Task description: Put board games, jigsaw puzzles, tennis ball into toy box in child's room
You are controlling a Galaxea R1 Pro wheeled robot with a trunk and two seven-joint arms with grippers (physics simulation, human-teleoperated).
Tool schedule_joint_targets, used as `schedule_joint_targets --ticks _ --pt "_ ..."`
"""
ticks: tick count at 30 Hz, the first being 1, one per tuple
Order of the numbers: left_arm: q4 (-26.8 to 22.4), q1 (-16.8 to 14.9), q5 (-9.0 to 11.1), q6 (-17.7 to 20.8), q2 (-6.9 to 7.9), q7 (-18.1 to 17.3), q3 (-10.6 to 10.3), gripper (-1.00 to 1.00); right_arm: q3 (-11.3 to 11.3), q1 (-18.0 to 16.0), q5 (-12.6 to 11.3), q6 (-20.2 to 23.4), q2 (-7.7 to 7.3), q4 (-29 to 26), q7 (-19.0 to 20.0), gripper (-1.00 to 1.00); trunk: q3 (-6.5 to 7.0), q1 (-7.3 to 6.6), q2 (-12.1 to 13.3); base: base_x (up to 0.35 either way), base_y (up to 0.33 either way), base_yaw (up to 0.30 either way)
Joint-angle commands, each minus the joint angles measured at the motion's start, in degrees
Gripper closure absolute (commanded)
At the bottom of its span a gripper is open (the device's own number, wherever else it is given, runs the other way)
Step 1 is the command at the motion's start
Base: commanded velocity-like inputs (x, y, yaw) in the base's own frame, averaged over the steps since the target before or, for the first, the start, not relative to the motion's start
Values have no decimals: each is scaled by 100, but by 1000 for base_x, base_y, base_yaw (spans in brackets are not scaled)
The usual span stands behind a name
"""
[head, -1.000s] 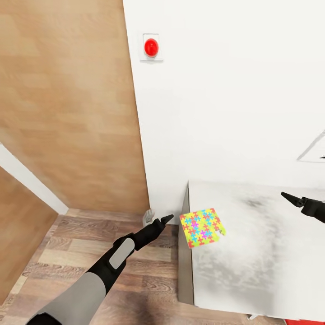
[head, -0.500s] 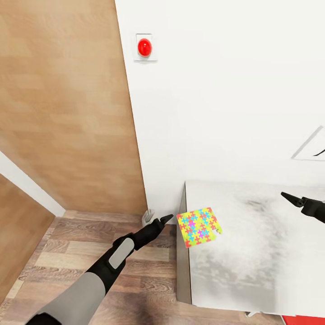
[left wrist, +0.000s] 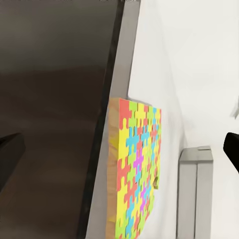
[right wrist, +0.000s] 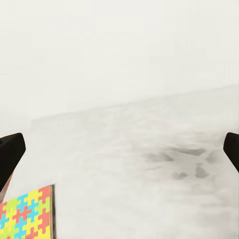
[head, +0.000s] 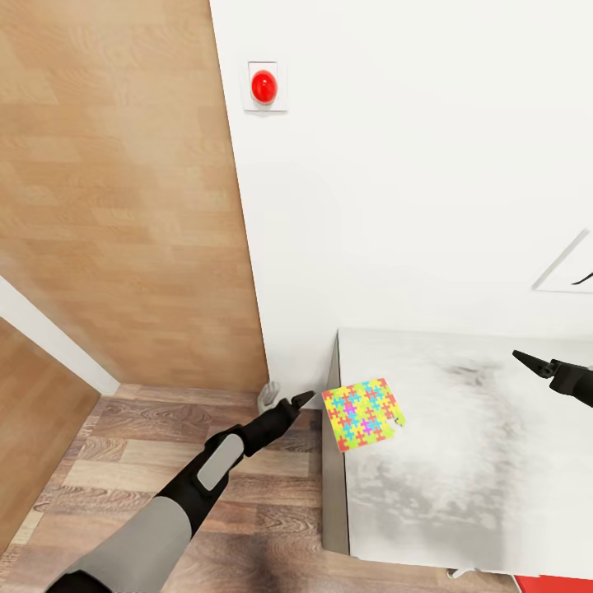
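Observation:
One jigsaw puzzle (head: 362,413), a flat square of yellow, blue, pink, orange and green pieces, lies at the left edge of the light grey table (head: 461,461). My left gripper (head: 301,401) hovers over the floor just left of that edge, level with the puzzle (left wrist: 137,174) and open, with nothing between its fingers. My right gripper (head: 527,360) hangs open above the table's right part, well clear of the puzzle (right wrist: 25,214). The toy box, board games, tennis ball and bed are out of view.
A white wall with a red round button (head: 263,86) rises behind the table. A brown wooden door (head: 123,206) stands to the left above the wood-plank floor (head: 123,461). A picture frame's corner (head: 568,263) shows on the wall at right.
The whole picture shifted slightly left a second ago, so the camera moved. The arms and the puzzle keep their places relative to the table.

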Motion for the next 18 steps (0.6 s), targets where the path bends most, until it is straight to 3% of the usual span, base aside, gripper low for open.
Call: schedule_joint_targets --ticks 1,14,18 --pt "18 -7 56 32 12 20 26 -100 -7 -6 -16 45 -1 -2 12 -100 -9 3 -10 0 0 -1" --pt "309 -73 5 29 24 35 425 -100 -7 -6 -15 45 -1 -2 12 -100 -9 3 -10 0 0 0" --pt "330 -86 -1 29 24 37 452 -100 -7 -6 -14 45 -1 -2 12 -100 -9 3 -10 0 0 0"
